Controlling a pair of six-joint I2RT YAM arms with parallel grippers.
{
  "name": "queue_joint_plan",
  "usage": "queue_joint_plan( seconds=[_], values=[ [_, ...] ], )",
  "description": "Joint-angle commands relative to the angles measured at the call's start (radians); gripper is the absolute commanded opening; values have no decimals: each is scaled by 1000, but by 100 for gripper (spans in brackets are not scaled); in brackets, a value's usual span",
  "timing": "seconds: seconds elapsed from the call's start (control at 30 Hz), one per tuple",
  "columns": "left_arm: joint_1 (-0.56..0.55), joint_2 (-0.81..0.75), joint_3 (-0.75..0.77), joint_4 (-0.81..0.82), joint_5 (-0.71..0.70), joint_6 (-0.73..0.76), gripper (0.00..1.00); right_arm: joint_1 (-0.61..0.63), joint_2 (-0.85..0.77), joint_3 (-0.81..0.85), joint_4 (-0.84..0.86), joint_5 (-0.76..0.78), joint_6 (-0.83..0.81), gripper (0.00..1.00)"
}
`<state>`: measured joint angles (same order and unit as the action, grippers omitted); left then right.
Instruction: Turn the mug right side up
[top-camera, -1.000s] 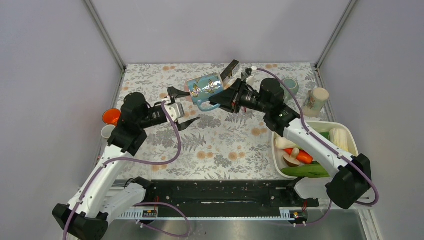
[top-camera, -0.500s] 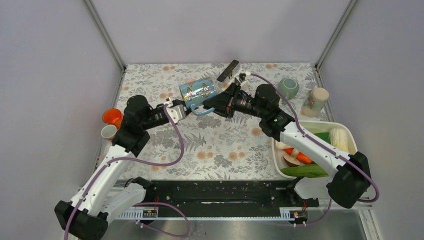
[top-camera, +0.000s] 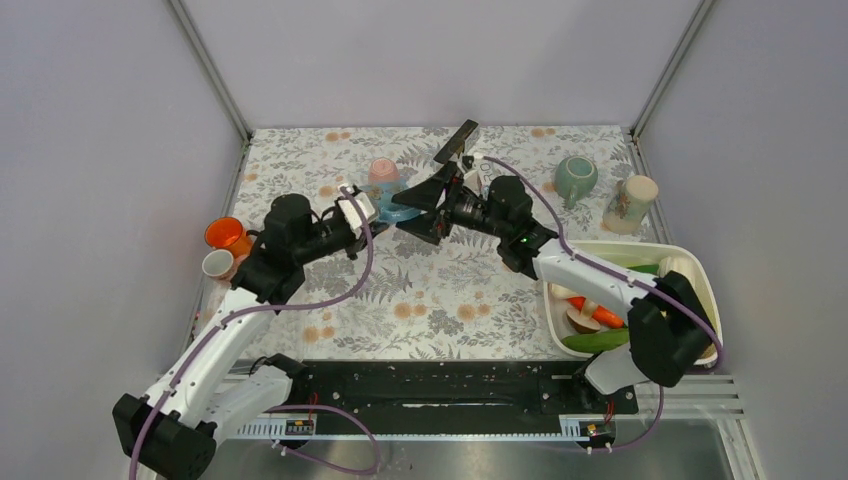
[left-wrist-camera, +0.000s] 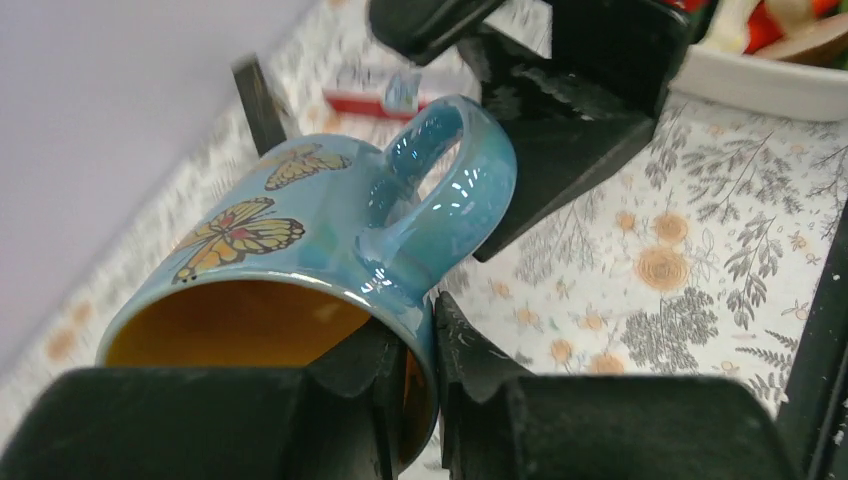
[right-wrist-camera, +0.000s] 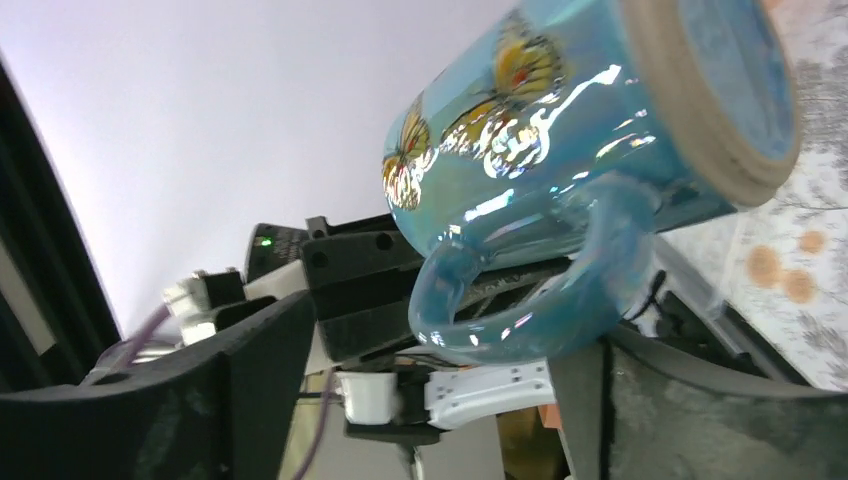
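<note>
The mug (top-camera: 387, 192) is blue with yellow butterflies and an orange inside. It hangs tilted on its side above the floral table (top-camera: 450, 290), its pale base toward the right and down. My left gripper (left-wrist-camera: 432, 335) is shut on the mug (left-wrist-camera: 300, 230) at its rim beside the handle, one finger inside and one outside. It shows in the top view as the left gripper (top-camera: 362, 215). My right gripper (right-wrist-camera: 450, 400) is open, its fingers (right-wrist-camera: 230, 390) spread on either side of the mug's handle (right-wrist-camera: 530, 300) without touching it. From above, the right gripper (top-camera: 418, 212) faces the mug from the right.
A green mug (top-camera: 576, 178) and a pale cup (top-camera: 632, 203) stand at the back right. A white tray (top-camera: 690, 262) of vegetables sits at the right. An orange cup (top-camera: 225, 235) and a small white cup (top-camera: 215, 264) stand at the left edge. A black flat object (top-camera: 456, 142) lies behind the grippers.
The left gripper has closed on the mug's rim. The right gripper has opened and let go of the mug. Both arms and the mug have moved lower.
</note>
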<state>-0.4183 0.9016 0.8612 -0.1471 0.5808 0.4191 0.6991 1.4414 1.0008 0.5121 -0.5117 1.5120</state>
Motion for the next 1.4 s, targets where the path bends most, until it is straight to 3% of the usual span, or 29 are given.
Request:
queue_joint_plan(
  seconds=[0.0,0.27,0.47,0.7,0.8,0.97,1.1,1.37],
  values=[
    [-2,12,14,-75,-224,-110,0,10,102,-51,113,18,-30,98],
    [0,-10,-62,-196,-482,-154,0,8,282,-63,206,-17,5,100],
    [44,36,-20,-388,-651,32,0,8,266,-94,207,-7,-46,99],
    [335,212,131,-589,-546,69,0,6,216,-121,175,-24,-126,100],
    [375,295,179,-604,-615,61,0,6,199,-115,110,-20,-188,99],
    [493,390,222,-591,-538,46,0,6,178,-118,88,-14,-202,100],
    [538,446,218,-577,-557,47,0,5,150,-134,70,17,-216,100],
    [597,520,214,-597,-359,52,0,5,91,-112,-28,69,-294,99]
  ],
)
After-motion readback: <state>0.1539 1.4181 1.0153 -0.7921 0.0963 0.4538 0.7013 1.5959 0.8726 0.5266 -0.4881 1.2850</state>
